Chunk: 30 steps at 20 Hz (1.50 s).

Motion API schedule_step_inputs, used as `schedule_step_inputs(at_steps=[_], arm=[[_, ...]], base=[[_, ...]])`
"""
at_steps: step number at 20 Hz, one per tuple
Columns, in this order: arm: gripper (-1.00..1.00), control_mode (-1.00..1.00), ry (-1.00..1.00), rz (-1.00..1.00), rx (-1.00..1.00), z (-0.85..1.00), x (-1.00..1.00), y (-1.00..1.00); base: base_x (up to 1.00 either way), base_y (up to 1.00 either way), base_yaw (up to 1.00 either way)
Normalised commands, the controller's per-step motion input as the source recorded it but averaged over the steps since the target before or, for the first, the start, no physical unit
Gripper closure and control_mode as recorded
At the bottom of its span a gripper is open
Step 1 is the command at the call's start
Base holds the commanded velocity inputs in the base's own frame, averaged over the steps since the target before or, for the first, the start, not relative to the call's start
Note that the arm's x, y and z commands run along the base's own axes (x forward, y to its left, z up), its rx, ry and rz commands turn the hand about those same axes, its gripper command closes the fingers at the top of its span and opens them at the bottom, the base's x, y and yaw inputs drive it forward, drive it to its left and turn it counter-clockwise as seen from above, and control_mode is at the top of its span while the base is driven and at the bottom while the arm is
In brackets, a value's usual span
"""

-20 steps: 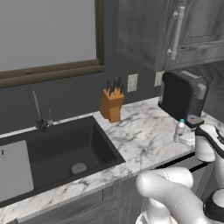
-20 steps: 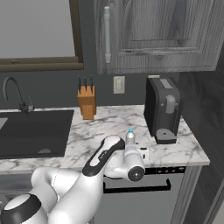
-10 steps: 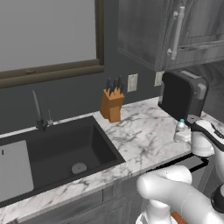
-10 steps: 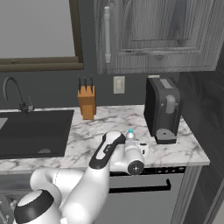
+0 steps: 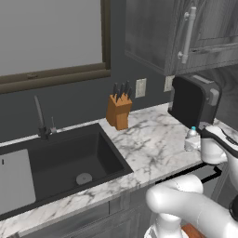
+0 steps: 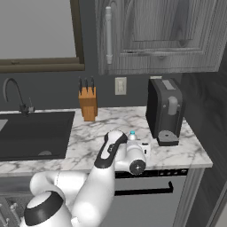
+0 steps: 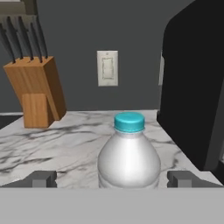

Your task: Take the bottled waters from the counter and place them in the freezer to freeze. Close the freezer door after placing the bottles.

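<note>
The arm has pushed farther forward; the gripper point(image 7: 112, 179) now reaches level across the counter point(image 5: 153, 139) front edge, jaws spread wide around the upright bottled water point(image 7: 128, 153) near the right end, coffee machine point(image 6: 165, 111) close behind.

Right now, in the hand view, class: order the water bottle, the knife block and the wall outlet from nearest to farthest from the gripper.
1. Water bottle: upright on the counter, between the open gripper's fingertips.
2. Knife block: farther back, to the left.
3. Wall outlet: farthest, on the dark wall behind.
</note>
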Motion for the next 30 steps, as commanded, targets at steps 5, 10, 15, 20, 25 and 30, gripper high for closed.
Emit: schedule_step_inputs(at_steps=[5,10,15,20,25,30], arm=[[-1.0,-1.0,0.0,0.0,0.0,0.0,0.12,-0.01],[-1.0,-1.0,0.0,0.0,0.0,-0.01,0.08,0.0],[-1.0,-1.0,0.0,0.0,0.0,-0.05,0.06,-0.01],[-1.0,-1.0,0.0,0.0,0.0,-0.02,0.06,-0.07],[-1.0,-1.0,0.0,0.0,0.0,0.0,0.02,-0.1],[-1.0,-1.0,0.0,0.0,0.0,-0.01,0.0,-0.03]], base=[[0.0,0.0,0.0],[0.0,0.0,0.0],[0.0,0.0,0.0],[0.0,0.0,0.0],[0.0,0.0,0.0],[0.0,0.0,0.0]])
